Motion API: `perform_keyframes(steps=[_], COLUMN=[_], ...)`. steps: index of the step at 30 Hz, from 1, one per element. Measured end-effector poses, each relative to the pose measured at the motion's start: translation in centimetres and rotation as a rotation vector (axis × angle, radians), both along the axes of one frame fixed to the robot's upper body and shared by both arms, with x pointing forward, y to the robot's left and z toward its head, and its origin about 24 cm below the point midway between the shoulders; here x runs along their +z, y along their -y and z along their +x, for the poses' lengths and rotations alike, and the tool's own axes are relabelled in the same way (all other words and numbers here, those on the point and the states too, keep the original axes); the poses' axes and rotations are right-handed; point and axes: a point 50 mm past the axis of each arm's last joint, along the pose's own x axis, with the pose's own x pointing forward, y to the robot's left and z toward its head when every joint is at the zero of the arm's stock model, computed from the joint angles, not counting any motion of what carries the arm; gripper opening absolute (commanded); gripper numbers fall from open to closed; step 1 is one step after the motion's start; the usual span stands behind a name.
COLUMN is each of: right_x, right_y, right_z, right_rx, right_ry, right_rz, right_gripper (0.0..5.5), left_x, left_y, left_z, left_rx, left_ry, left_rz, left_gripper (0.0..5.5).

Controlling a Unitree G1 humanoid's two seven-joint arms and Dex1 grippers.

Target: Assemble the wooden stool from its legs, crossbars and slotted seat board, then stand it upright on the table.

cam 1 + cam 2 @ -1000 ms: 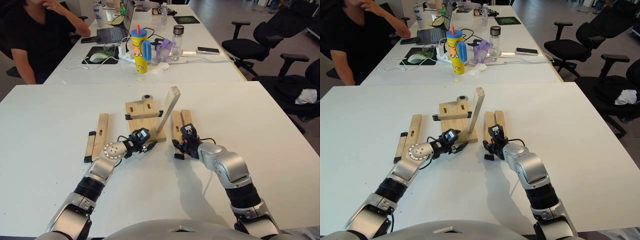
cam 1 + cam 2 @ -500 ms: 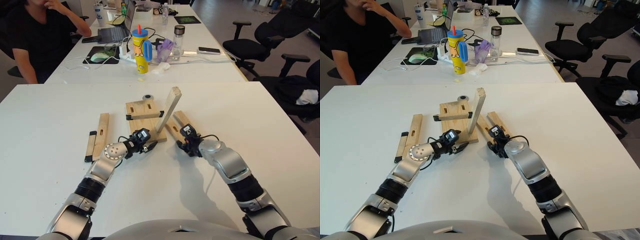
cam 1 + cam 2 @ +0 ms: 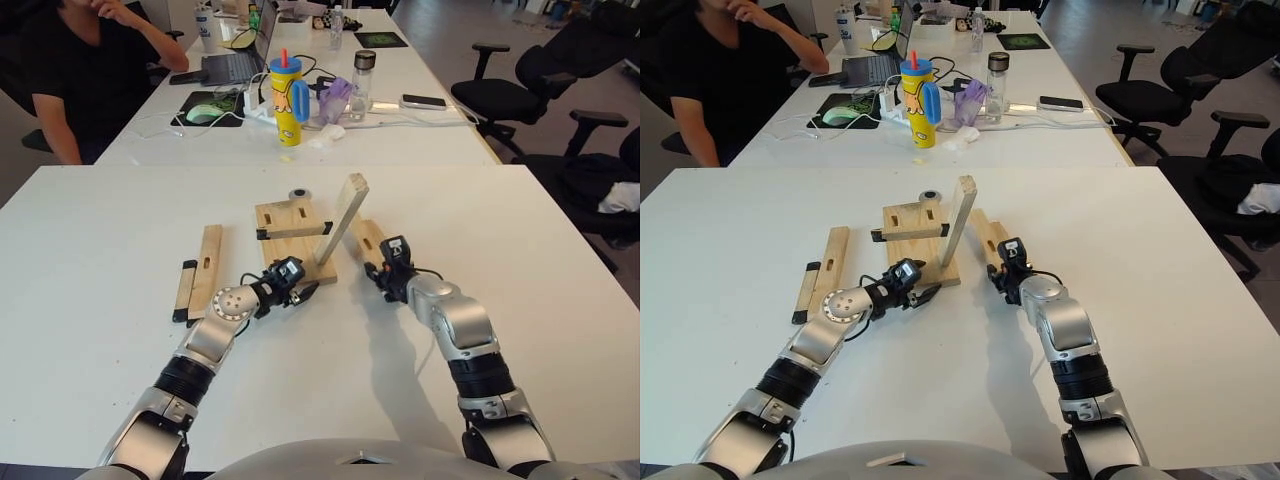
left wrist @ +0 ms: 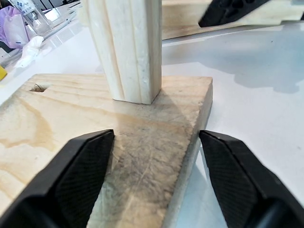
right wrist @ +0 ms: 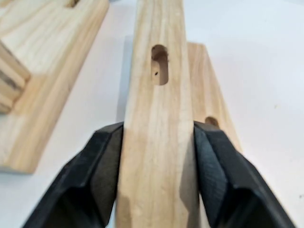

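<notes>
Right wrist view: my right end effector (image 5: pixel 159 152) is pinching a leg (image 5: pixel 159 95) across its width. It sits over a second leg (image 5: pixel 211 102) on the bench (image 5: pixel 266 57), just right of the board (image 3: pixel 290 250). My left end effector (image 4: pixel 156 142) is spread, with a finger on either side of the board's near right corner. The upright leg (image 4: pixel 128 47) stands in that corner, with a crossbar (image 3: pixel 290 231) sticking out to its left.

I judge we're on fitting another leg. Next I'd need to tip the held leg upright, line its end up with a free slot, and brace the board with the left.
</notes>
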Motion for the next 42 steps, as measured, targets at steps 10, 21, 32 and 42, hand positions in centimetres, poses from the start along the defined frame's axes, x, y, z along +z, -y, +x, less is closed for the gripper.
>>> perform_keyframes(steps=[10,21,32,42], right_x=[3.6,12.5,12.9,9.2], right_y=[1.7,6.0,3.4,3.9], right_z=[1.5,0.1,-5.5,-8.3], right_rx=[-0.067,0.39,0.969,1.084], right_ry=[0.246,0.517,0.164,-0.084], right_rz=[0.136,0.678,0.873,0.883], right_gripper=[2.05,2.05,2.05,2.05], left_x=[1.4,8.7,13.2,15.4], left_y=[-1.7,-1.6,-2.4,-3.6], left_z=[-2.4,-6.0,-6.8,-5.4], left_rx=[-0.123,-0.3,-0.405,-0.378], left_ry=[0.107,-0.264,-0.454,-0.483], left_rz=[0.021,-0.476,-0.762,-0.92], left_gripper=[3.34,3.34,3.83,4.05])
